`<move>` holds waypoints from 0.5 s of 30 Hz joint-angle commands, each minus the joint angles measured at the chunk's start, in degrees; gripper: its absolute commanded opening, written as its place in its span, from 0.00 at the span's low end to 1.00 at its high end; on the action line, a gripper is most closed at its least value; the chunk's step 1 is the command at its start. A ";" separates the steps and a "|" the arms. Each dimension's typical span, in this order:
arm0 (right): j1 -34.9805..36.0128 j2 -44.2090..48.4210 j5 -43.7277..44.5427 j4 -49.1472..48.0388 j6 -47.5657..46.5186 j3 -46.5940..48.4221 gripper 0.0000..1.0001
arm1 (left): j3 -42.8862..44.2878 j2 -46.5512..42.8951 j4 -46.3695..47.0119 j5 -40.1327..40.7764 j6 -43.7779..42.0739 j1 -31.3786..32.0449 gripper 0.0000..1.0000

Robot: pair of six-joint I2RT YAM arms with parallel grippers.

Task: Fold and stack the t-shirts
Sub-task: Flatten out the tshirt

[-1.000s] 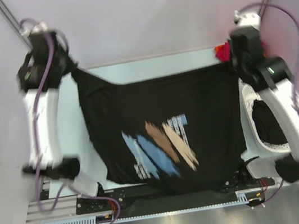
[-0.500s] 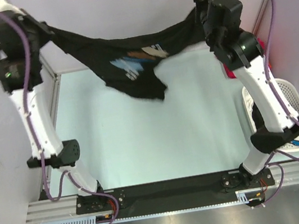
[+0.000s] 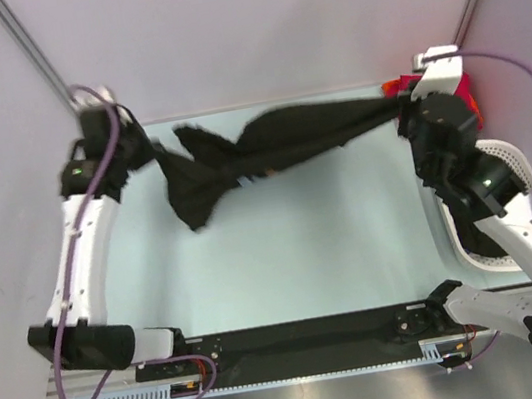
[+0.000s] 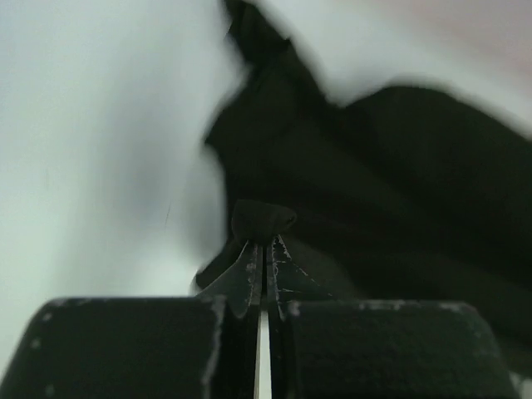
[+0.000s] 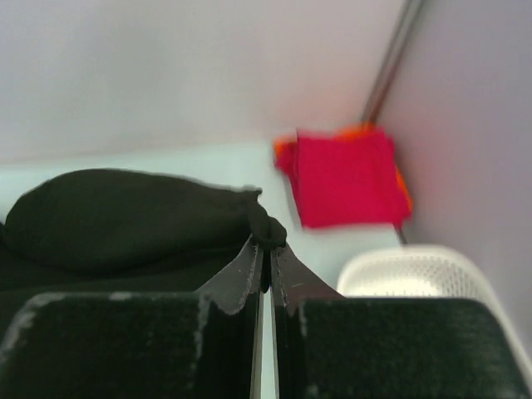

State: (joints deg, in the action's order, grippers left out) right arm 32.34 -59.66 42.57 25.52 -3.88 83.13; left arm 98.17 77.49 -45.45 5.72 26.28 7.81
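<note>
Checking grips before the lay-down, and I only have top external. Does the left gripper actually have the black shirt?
Observer: Yes. The left wrist view shows the left gripper shut on a small nub of the black t-shirt, with cloth poking past the tips.
Operator: Right side?
Observer: Same in the right wrist view: the right gripper is pinched shut on a bunched edge of it.
Operator: What's the red behind the right arm?
Observer: A folded red t-shirt lying on an orange t-shirt, near the white basket.
</note>
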 commanded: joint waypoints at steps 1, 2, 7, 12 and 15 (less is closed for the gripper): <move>-3.15 3.57 0.60 10.32 13.27 -9.99 0.00 | -21.20 -6.35 -7.90 -3.07 6.41 0.53 0.00; -2.90 4.45 0.41 13.91 14.94 -10.88 0.00 | -23.61 -8.74 -8.51 -1.43 8.07 1.06 0.00; -0.35 8.77 0.24 20.43 16.81 -3.62 0.00 | -15.27 -19.57 -14.03 6.93 7.82 0.97 0.00; 0.97 3.15 -3.72 28.17 13.72 19.81 0.00 | 9.81 -14.40 -22.99 8.53 4.57 1.06 0.00; 1.50 1.83 -5.56 33.27 14.95 24.87 0.00 | 16.52 -14.90 -24.60 7.12 3.95 1.15 0.00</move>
State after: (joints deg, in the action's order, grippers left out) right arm 33.15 -57.36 38.50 51.70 9.74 100.09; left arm 109.49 62.96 -63.46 11.79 31.86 8.78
